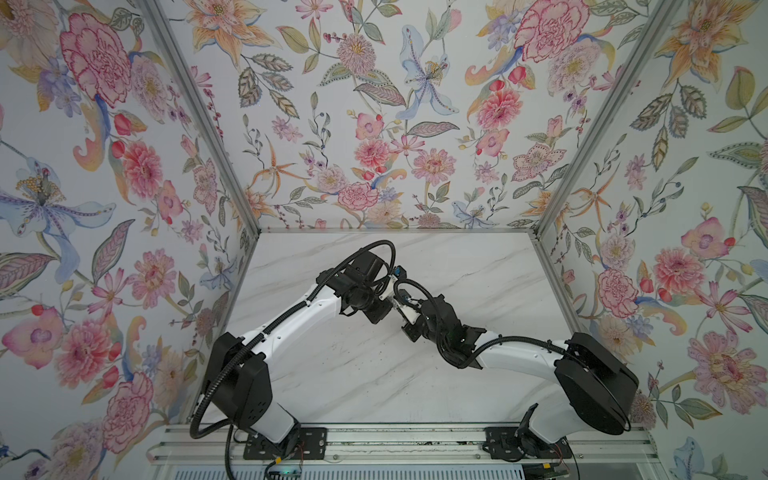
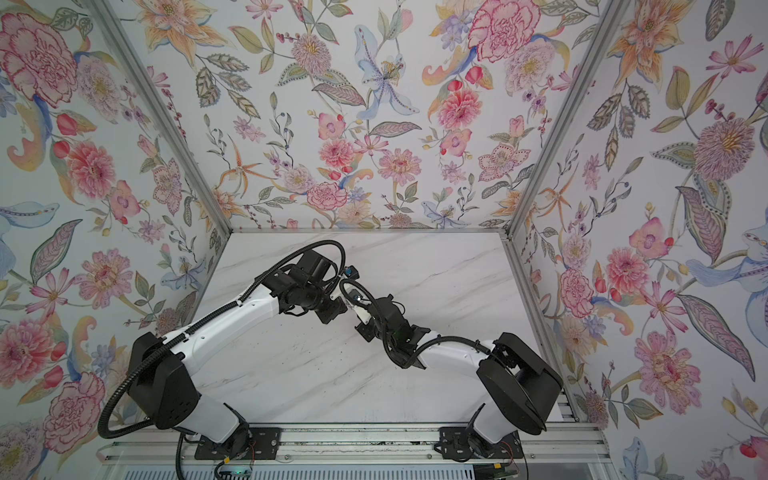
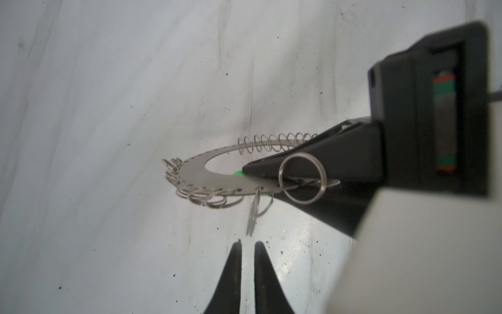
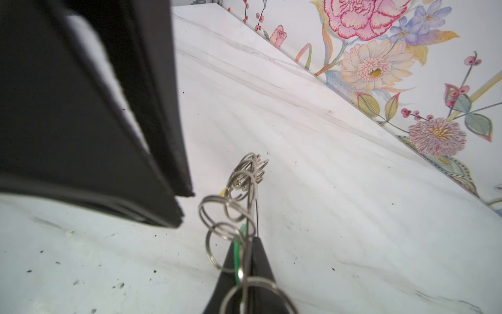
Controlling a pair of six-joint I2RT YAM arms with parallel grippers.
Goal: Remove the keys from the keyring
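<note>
Over the marble tabletop (image 3: 108, 136), the right gripper (image 4: 251, 240) holds the keyring (image 3: 195, 165) aloft, jaws clenched on its rim. The left gripper (image 3: 248, 244) hovers close by, jaws slightly parted and empty. A silvery key (image 3: 252, 214) dangles from the rim beside a green tag (image 3: 238, 173); seemingly none is off yet.

Pinched at the rim by the right gripper (image 4: 245, 240) and held aloft: the keyring (image 3: 195, 174), a flat grey metal disc with a large round hole, its edge fringed with many small wire loops. Face near upright; seen edge-on from the right wrist. Dangling from a loop below the rim: one small silvery key (image 3: 252, 214), tip down. Caught in the same pinch: a bright green tag (image 4: 238, 252). Peeking between farther loops: a sliver of yellow tag (image 4: 222, 191), key itself not discernible.
</note>
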